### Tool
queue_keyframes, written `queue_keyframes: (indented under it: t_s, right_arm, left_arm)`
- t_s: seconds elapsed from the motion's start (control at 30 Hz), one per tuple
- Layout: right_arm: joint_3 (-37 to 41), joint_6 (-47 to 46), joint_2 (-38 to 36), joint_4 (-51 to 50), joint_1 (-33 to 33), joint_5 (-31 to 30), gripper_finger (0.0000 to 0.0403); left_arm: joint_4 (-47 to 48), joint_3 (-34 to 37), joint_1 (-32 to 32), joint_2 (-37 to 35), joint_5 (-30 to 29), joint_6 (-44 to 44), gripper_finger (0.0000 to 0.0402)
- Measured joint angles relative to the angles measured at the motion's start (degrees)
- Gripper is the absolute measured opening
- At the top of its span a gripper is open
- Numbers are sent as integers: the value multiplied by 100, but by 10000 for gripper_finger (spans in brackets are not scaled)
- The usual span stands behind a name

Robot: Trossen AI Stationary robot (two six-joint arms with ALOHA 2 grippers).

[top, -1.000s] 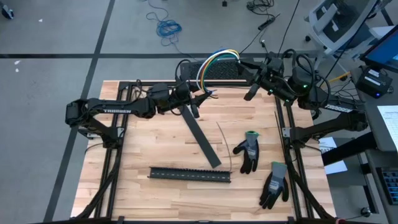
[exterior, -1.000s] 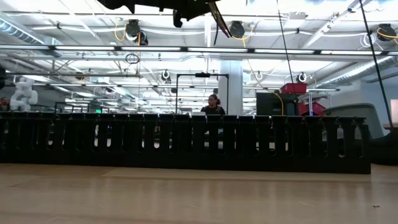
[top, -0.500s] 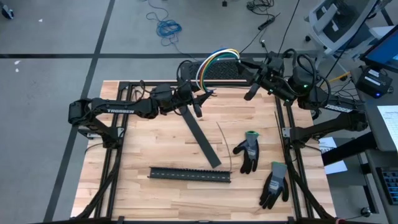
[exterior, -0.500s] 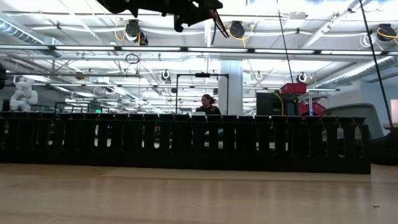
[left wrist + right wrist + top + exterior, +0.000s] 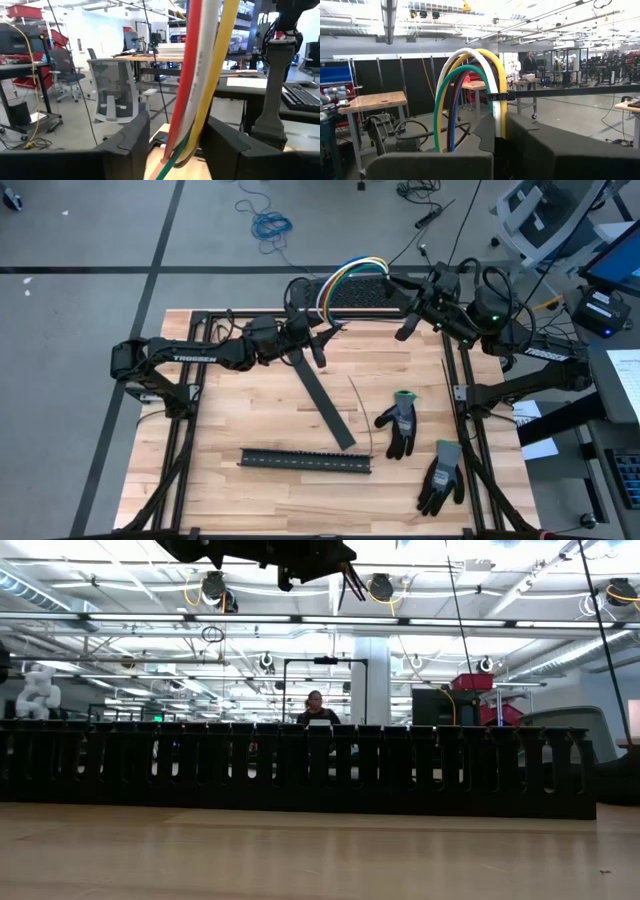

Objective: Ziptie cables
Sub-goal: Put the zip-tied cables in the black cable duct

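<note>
Slightly nearer the table's [image 5: 250, 410] far edge now, left end effector [image 5: 318, 340] closes around the cables [image 5: 345, 276].
Right end effector [image 5: 392, 288] pinches their other end; cables arch between both arms.

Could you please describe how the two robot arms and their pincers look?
Both arms are dark, jointed tubes. The left arm carries white lettering; its pincer ends in two blocky matte black fingers. The right arm has looped black cables and a small green light; its pincer has similar black fingers.

left pincer [image 5: 322, 340] still closing, right pincer [image 5: 392, 288] closed
</note>
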State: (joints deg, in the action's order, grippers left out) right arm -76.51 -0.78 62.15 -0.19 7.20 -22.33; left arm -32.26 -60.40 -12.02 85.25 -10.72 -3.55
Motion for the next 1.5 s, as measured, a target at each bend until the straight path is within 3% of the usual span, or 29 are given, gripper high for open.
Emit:
queue_keyframes:
  t_s: [0.3,0.6,0.77,1.1,1.5]
  right_arm:
    - [0,0,0,2,0,0,0]
    - [0,-7,0,-1,-2,0,0]
    - [0,-15,0,0,-2,2,1]
    - [0,-2,0,-4,-2,22,14]
    - [0,-83,0,-4,-2,20,15]
  left_arm:
    - [-45,0,-1,0,-442,4,22]
    - [-265,2,-1,-4,-693,255,19]
    - [-384,4,3,-9,-695,326,41]
    - [-366,4,6,-9,-669,429,164]
    - [-381,4,6,127,-345,474,175]
